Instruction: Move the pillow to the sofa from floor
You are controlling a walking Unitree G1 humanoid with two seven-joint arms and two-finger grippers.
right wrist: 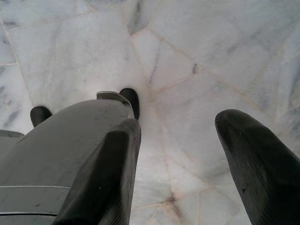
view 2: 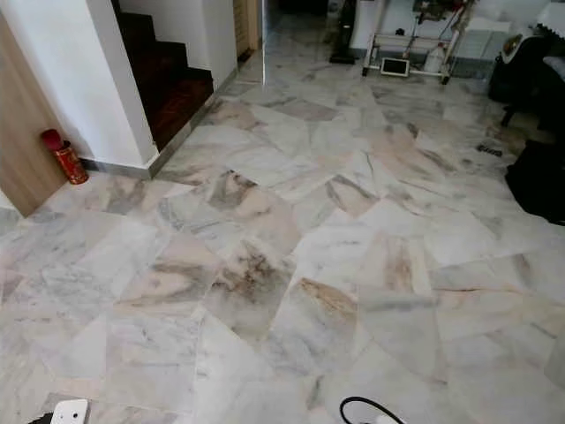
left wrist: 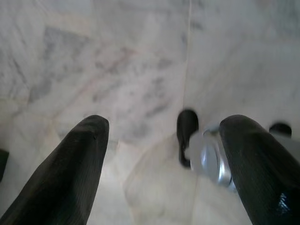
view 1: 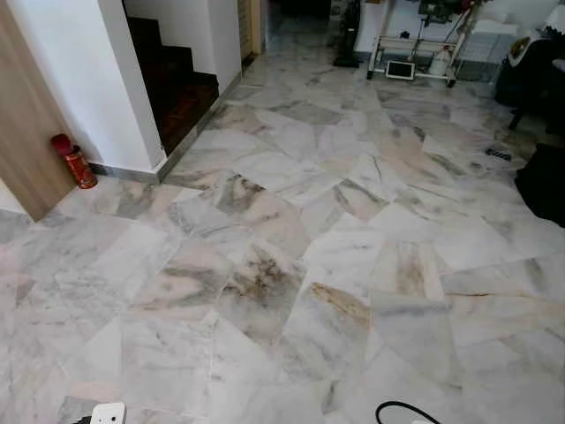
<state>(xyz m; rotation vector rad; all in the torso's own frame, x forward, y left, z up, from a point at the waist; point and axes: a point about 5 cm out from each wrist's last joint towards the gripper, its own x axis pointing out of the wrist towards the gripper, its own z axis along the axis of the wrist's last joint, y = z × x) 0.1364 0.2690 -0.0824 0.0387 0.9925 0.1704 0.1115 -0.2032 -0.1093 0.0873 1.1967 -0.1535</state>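
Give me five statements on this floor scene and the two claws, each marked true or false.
1. A red canister stands on the floor by the white wall. True.
2. The floor is dark wood planks. False: it is pale veined marble.
3. The left claw is open over bare marble. True.
4. The right claw is clamped on a pillow. False: it is open and holds nothing.
5. A dark staircase rises on the robot's right. False: it is at the upper left, behind the white wall.
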